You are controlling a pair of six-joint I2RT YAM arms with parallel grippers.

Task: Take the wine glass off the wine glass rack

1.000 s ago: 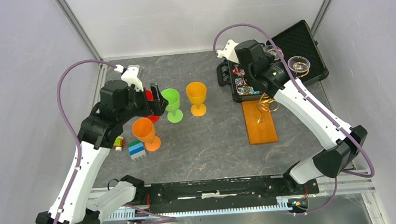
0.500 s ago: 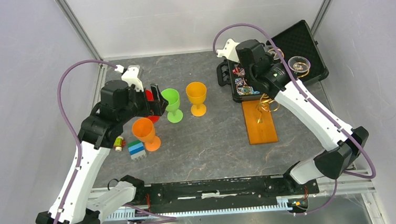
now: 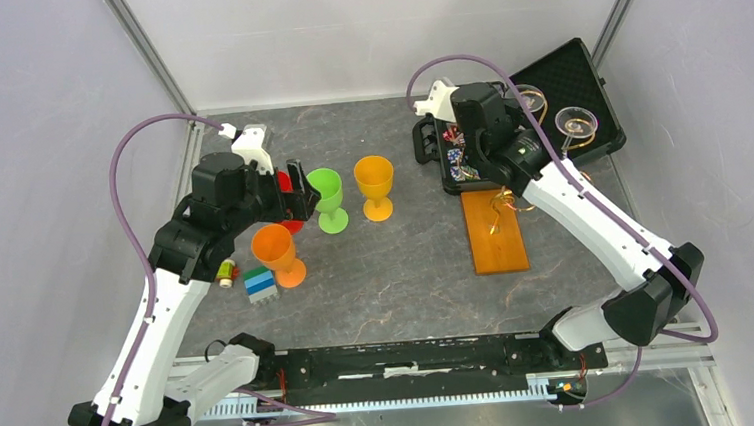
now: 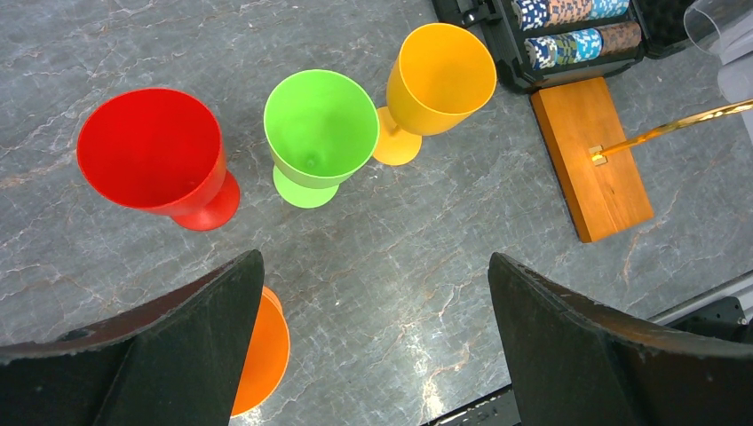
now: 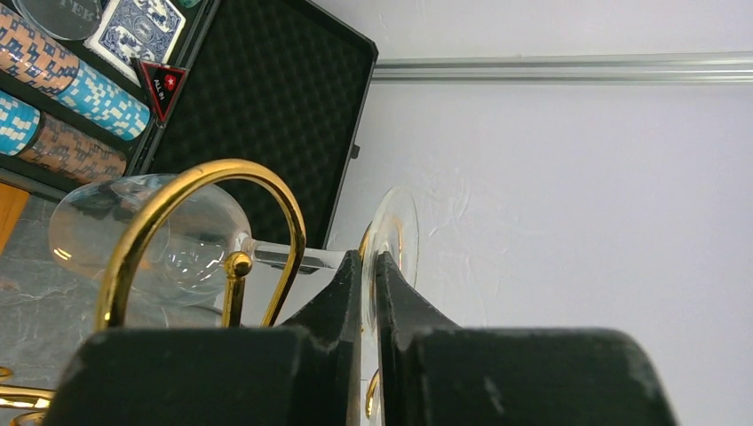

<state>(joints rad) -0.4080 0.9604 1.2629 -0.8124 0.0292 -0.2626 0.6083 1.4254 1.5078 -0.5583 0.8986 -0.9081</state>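
Upper right of the top view, your right gripper (image 5: pixel 371 262), pinched tight on the wine glass (image 5: pixel 151 235) foot, has nudged it slightly rightward, but the stem's still inside the wine glass rack (image 5: pixel 222 166) curl, so not off yet.

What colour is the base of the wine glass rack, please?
Orange-brown wooden base, best in left wrist view.

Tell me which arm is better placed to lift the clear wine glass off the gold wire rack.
Right. The right gripper grips the clear wine glass by the foot at the gold wire rack; the left gripper hangs open near the green plastic goblet, far off.
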